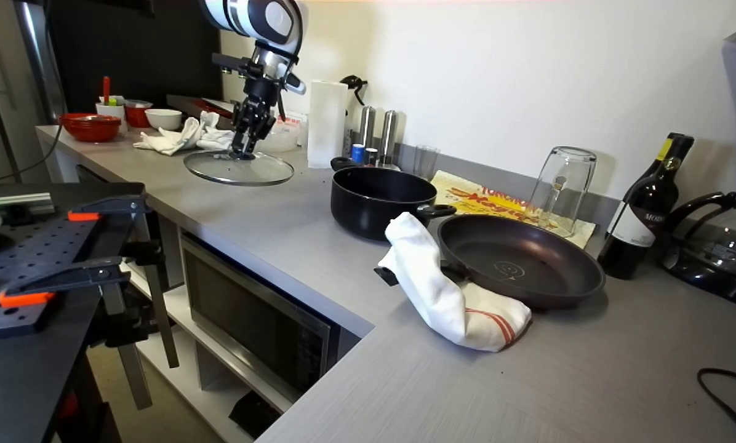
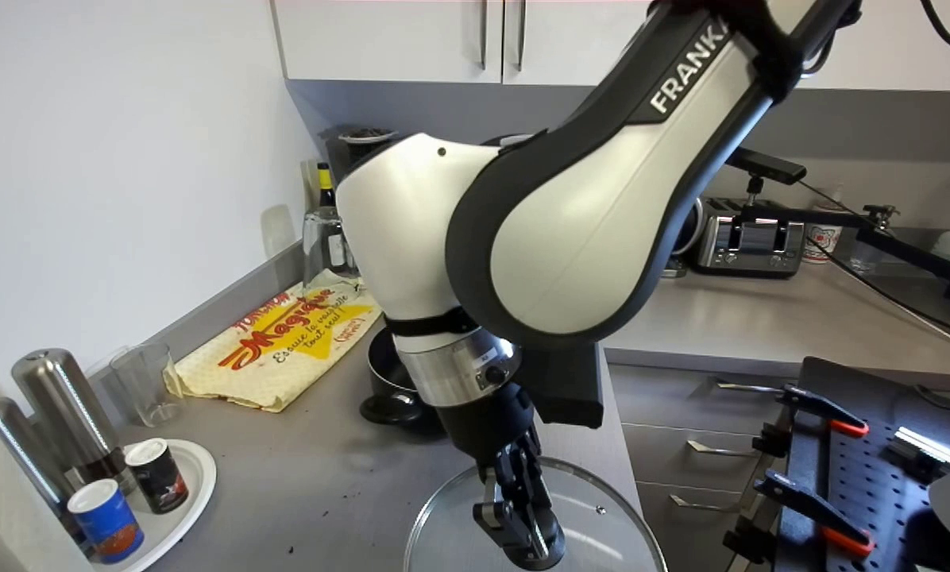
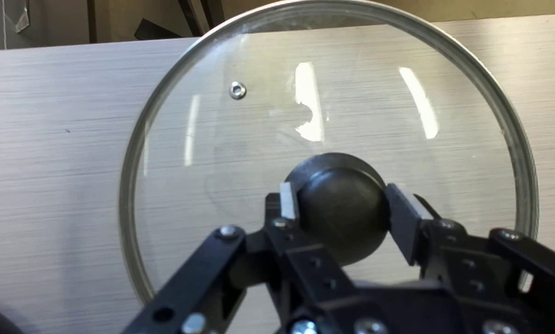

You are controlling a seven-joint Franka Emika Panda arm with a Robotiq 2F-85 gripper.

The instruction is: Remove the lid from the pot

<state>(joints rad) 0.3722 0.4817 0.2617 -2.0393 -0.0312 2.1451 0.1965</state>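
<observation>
Glass lid (image 1: 239, 172), thin metal rim (image 3: 128, 195), was off the pot (image 1: 374, 212) and apart from it, roughly level over the grey counter (image 1: 263, 227); couldn't tell whether it touched down. Small metal eyelet (image 3: 237, 90) showed in the glass, off-centre. Gripper (image 3: 342, 211) pointed down and pinched the lid's dark knob (image 3: 345, 213), one pad (image 3: 288, 201) against each side in the wrist view. Pot, black and uncovered, stood upright on the counter in both exterior views; robot arm (image 2: 586, 230) hid part of it in an exterior view. Frying pan (image 1: 522, 258), wider and shallow, sat just beside the pot, contact unclear. White towel (image 1: 426, 283), red stripes, lay across the pan's handle (image 1: 386, 276). Wine bottle (image 1: 636, 215) stood near the pan. Printed cloth (image 1: 485, 200) lay behind the pan, tall glass (image 1: 562, 191) at its end. White plate (image 2: 198, 477) held a black canister (image 2: 165, 485) and a blue canister (image 2: 113, 520), near the paper towel roll (image 1: 327, 126).
</observation>
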